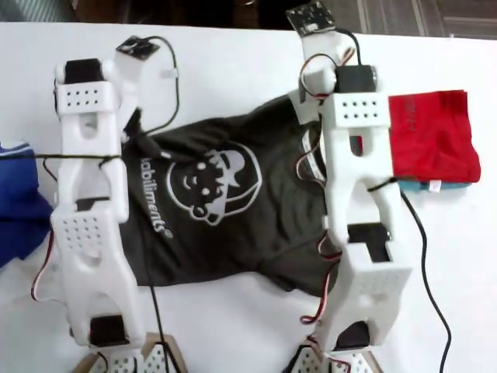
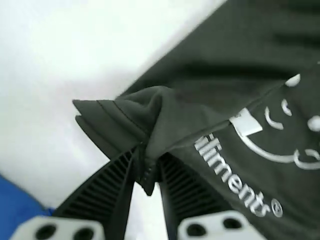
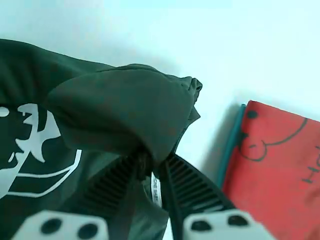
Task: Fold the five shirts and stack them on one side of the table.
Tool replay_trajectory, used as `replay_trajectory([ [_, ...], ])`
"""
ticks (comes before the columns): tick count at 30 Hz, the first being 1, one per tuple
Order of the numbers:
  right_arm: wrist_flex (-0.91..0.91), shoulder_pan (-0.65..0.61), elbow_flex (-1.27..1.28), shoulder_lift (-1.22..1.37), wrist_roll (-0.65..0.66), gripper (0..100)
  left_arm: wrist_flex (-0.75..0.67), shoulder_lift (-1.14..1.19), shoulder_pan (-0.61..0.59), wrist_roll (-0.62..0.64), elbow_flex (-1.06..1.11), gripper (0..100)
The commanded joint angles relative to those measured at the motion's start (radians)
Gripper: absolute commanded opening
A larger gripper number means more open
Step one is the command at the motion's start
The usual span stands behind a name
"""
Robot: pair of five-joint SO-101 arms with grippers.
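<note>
A dark grey shirt (image 1: 210, 210) with a white cartoon print lies spread across the middle of the white table (image 1: 233, 62). My left gripper (image 2: 148, 172) is shut on a bunched fold of the dark shirt (image 2: 150, 112) at its left far corner. My right gripper (image 3: 150, 172) is shut on a lifted fold of the dark shirt (image 3: 125, 110) at its right far side. A folded red shirt (image 1: 435, 136) lies on a teal one (image 1: 423, 185) at the table's right edge. The red shirt (image 3: 280, 160) is close beside the right gripper.
A blue shirt (image 1: 19, 202) lies at the table's left edge, and its corner (image 2: 15, 210) appears near the left gripper. Both white arms (image 1: 85, 233) (image 1: 361, 217) stretch over the dark shirt's sides. Cables hang along each arm.
</note>
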Motion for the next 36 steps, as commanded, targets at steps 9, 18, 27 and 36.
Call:
replay_trajectory([
  [9,0.232,0.025,0.109,-0.232,0.054,2.0,-0.049,-0.623,-0.055,-0.069,0.710,2],
  [18,0.018,0.031,0.793,-0.751,0.092,2.0,-0.080,-1.005,-0.069,-0.069,1.127,2],
  [27,-0.053,0.042,1.234,-1.124,0.126,1.9,-0.232,-1.096,-0.071,-0.107,1.468,2],
  [36,0.067,0.039,1.290,-1.299,0.127,1.9,-0.164,-1.097,-0.216,-0.216,1.500,2],
])
